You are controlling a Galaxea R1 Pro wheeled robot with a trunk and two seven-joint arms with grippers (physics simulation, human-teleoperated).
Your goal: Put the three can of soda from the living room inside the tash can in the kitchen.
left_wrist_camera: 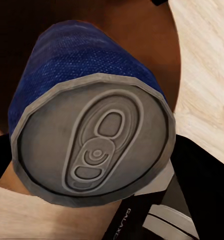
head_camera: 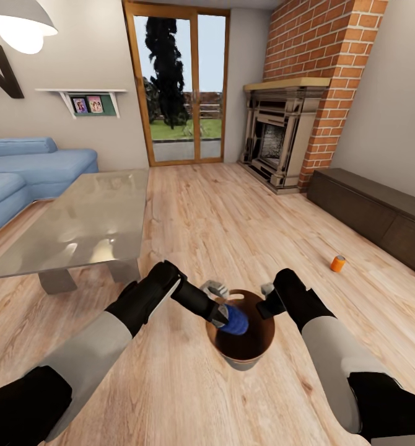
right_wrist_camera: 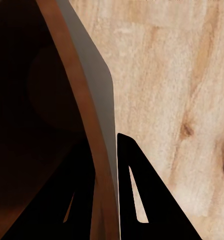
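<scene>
One blue can (head_camera: 235,321) is getting held over the bin (head_camera: 244,358), left fingers (head_camera: 218,313) clamping it, so it's not dropped yet. Right fingers (right_wrist_camera: 137,200) are pinching the bin's rim, and an orange can (head_camera: 337,263) is lying on the floor beyond.

The left claw (head_camera: 223,316) holds a blue can (head_camera: 235,321) over the open bin (head_camera: 244,347), whose rim the right claw (head_camera: 264,303) pinches. An orange can (head_camera: 337,263) lies on the wood floor (head_camera: 232,217) near the dark cabinet (head_camera: 375,214)
</scene>
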